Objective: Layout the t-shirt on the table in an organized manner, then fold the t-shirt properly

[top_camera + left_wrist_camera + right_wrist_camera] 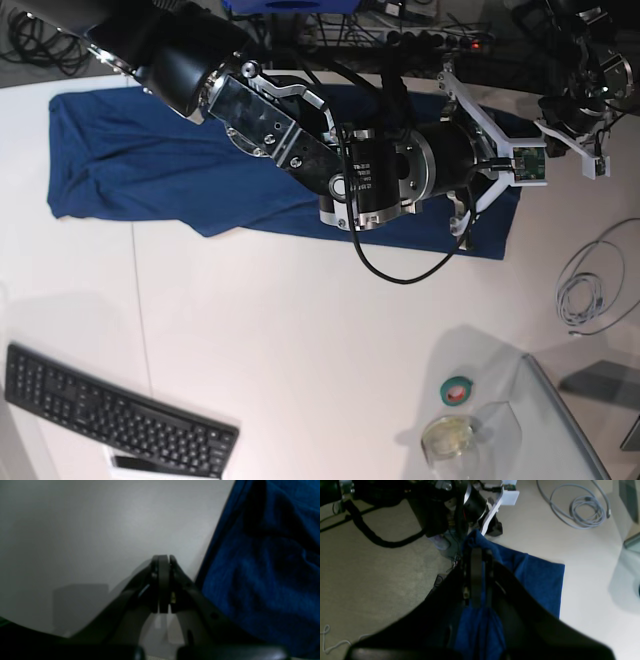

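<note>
Between the right gripper's clenched fingers a fold of the t-shirt is pinched: in the right wrist view blue cloth pokes out just past the fingertips, runs down the narrow slit between them, and bunches below toward the wrist. To the right of those fingers a flat panel of the shirt lies on the table, ending in a straight hem and a square corner. Beyond the fingertips stand dark motor housings and a white bracket, and further right a coil of grey cable rests on the white surface.

Over by the left gripper, the fingers are pressed together with nothing between them. They hang over bare table, and the shirt's edge lies just to their right, close but not touching; the cloth there is rumpled, with a dark fold near the top.

From the base view, the shirt stretches in a long band across the far part of the table, its left end spread flat with some wrinkles, its middle partly hidden under the big arm that reaches across it. Nearer the front edge, well apart from the shirt, sit a black keyboard, a roll of green tape and a small clear cup.
</note>
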Tool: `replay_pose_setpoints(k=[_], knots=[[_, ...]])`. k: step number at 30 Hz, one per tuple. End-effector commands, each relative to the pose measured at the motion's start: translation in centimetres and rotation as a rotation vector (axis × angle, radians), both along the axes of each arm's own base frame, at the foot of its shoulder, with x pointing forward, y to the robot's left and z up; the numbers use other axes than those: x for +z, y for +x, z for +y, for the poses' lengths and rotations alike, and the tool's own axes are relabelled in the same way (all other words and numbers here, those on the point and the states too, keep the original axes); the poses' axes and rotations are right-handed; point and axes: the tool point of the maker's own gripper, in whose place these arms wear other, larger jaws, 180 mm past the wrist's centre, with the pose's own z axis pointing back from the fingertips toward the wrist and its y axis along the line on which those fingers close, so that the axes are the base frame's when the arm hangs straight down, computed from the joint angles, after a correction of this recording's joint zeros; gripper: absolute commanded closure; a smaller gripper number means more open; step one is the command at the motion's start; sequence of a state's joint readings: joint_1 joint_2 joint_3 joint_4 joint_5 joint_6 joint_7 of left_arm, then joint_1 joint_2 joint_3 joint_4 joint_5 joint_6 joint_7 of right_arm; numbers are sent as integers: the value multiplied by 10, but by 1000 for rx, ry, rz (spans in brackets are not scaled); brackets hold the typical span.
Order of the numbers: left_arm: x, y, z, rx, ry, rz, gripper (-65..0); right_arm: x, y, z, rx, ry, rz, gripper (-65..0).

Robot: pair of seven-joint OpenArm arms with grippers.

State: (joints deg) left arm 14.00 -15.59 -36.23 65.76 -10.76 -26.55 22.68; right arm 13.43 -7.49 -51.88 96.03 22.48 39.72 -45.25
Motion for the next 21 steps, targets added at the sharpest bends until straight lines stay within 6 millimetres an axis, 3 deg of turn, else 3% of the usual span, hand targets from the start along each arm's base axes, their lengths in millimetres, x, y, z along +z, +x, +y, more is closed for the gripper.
replay_pose_setpoints(k=[1, 5, 9, 13, 21], knots=[[10, 5, 10, -3, 26, -23, 0, 25, -3, 10, 28, 79, -17, 0], [10, 5, 10, -3, 26, -23, 0, 36, -24, 15, 93, 103, -54, 0], [10, 6, 8, -4, 22, -24, 0, 34, -40, 18, 140, 96, -57, 0], [9, 5, 8, -4, 22, -23, 0, 34, -38, 19, 135, 102, -60, 0], [12, 3, 14, 4, 32, -22, 0, 16, -1, 18, 30, 118, 37, 0]])
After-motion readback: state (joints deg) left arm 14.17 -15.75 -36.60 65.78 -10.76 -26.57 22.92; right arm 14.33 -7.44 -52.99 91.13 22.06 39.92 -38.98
